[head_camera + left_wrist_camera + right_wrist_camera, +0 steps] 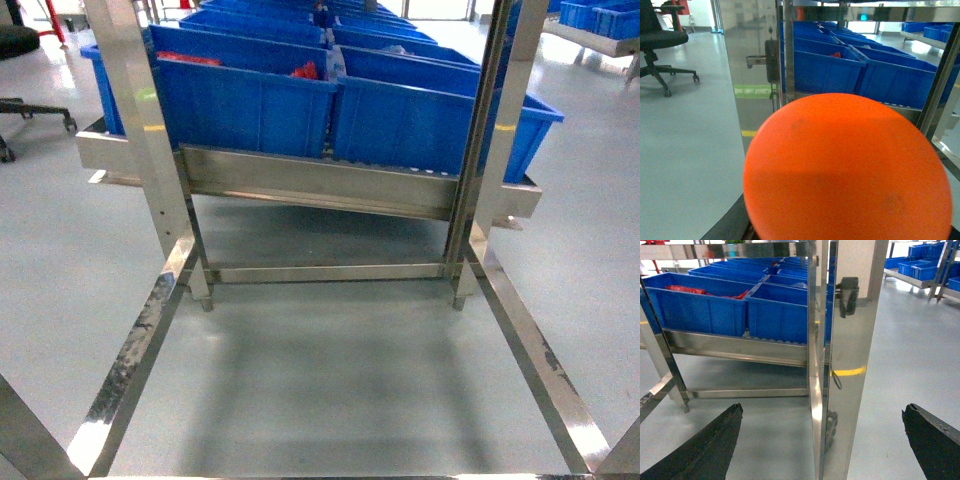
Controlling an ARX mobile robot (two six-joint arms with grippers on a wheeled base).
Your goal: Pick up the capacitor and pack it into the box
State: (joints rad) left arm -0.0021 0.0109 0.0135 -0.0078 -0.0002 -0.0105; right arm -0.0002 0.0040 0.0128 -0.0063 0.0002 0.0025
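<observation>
Capacitor: a smooth orange-red rounded piece (pixel 847 170) fills the lower part of the left wrist view, right in front of that camera, so it appears to be carried at the left gripper; the fingers themselves are hidden behind it.
Left gripper: presumably clenched on the capacitor, yet the pictures do not show the jaws, so I cannot tell.
Right gripper (pixel 822 440): released, its two dark fingers (pixel 705 447) spread wide with nothing between them.
Handling: judged light and stiff, with a matte, faintly scuffed skin; the rounded shape could slip, so a hold across its widest part seems safest.
Box: no pale pink tub shows in any view.
Surroundings: deep blue plastic bins (pixel 245 105) sit in rows on a sloped stainless steel rack (pixel 310 185); some hold red items.
Floor: glossy grey; a black office chair (pixel 660 45) stands well apart.
Writing: none readable.
</observation>
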